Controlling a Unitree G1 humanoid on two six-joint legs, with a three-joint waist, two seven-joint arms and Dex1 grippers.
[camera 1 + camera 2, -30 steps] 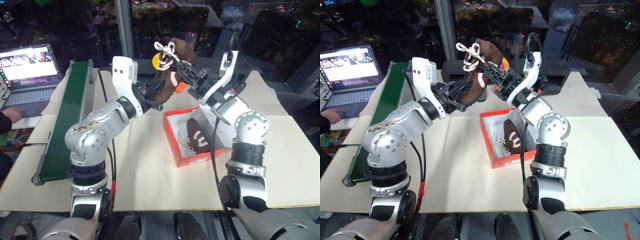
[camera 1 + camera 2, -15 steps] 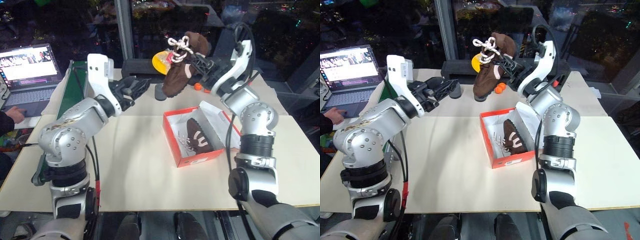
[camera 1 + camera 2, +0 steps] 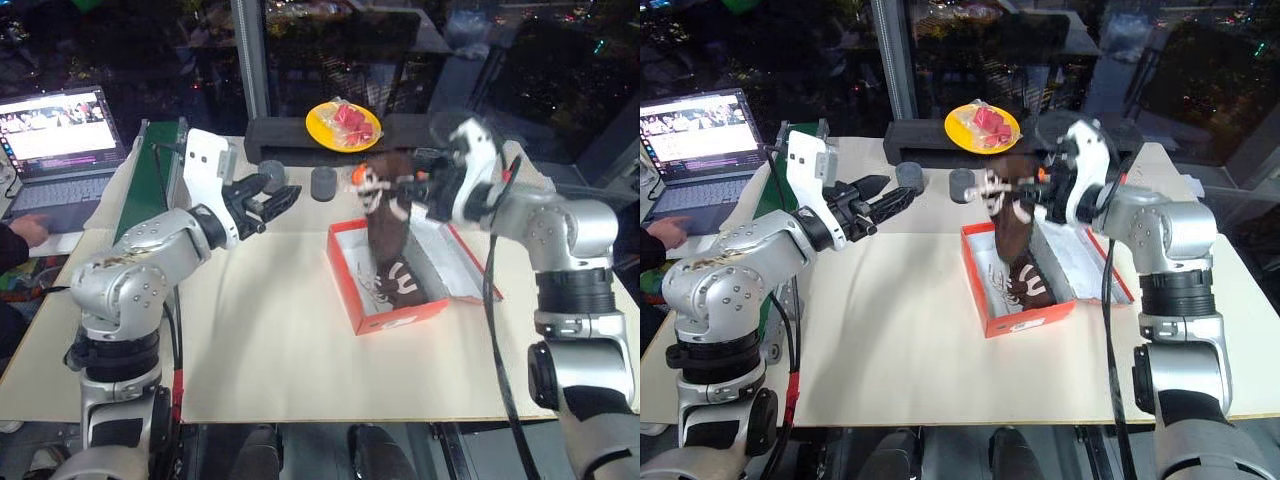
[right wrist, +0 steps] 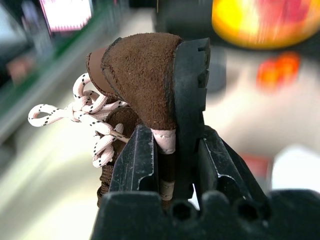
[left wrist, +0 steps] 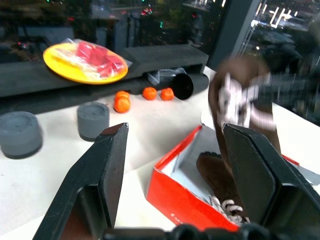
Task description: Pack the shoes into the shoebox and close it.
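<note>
Right of centre in the head views, the right claw (image 3: 1040, 190) is clamped on the heel of one brown shoe (image 3: 1012, 215), which hangs toe-down over the open shoebox (image 3: 985, 295). In the right wrist view the two black fingers (image 4: 137, 160) pinch the back of that shoe, with the cream laces trailing off beside them. The second shoe (image 3: 1025, 283) already lies inside the box on the white lining, directly below the hanging one; whether the two touch cannot be told. The box sits at the middle of the tabletop (image 3: 910, 340), with its lid (image 3: 1085, 265) folded open on the side nearer the right arm.

The left claw (image 3: 272, 200) is in the upper left of centre, its fingers spread apart and holding nothing, well clear of the box. Beyond it at the top of the frame stand two grey cylinders (image 3: 322, 183) and a yellow plate (image 3: 342, 125).
</note>
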